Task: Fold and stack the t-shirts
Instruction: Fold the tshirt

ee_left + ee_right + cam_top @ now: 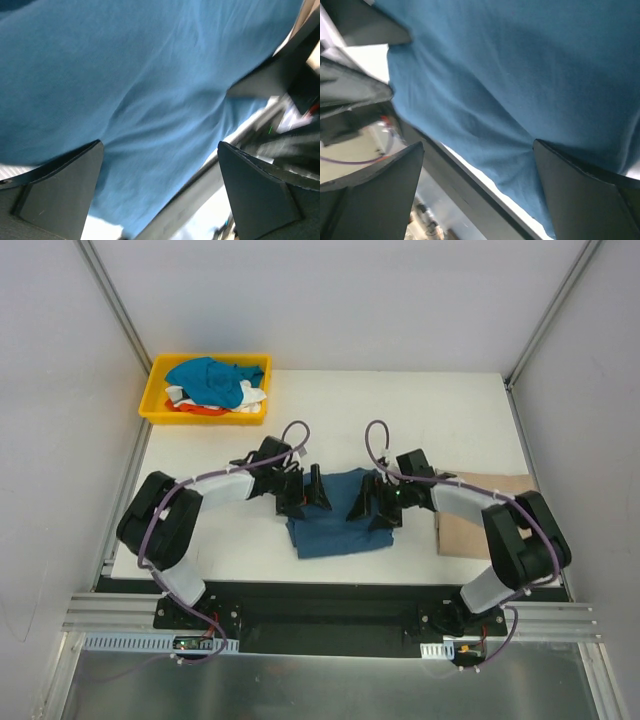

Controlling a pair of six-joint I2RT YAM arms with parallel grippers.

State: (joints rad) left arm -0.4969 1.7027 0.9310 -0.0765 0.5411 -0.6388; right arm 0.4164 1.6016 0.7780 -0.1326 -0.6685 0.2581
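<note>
White table (pixel 450 420) lies before you. Your left gripper (pixel 304 495) and right gripper (pixel 372 506) stand spread wide over the dark teal-blue t-shirt (pixel 335 530) at near-centre, gripping nothing. Bare tabletop lies beyond. A tan-beige sheet (pixel 468 530) lies at the right edge. The far-left yellow tray (pixel 152 408) holds a heap of t-shirts (pixel 215 385).

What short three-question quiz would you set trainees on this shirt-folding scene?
1. True or false: the tan sheet lies inside the yellow tray.
2. Which shirt lies under both claws? A) white shirt B) dark teal shirt C) orange-red shirt
3. Fill in: the left claw and the right claw both stand ____ (open or shut).
Key: 1 false; 2 B; 3 open.
</note>
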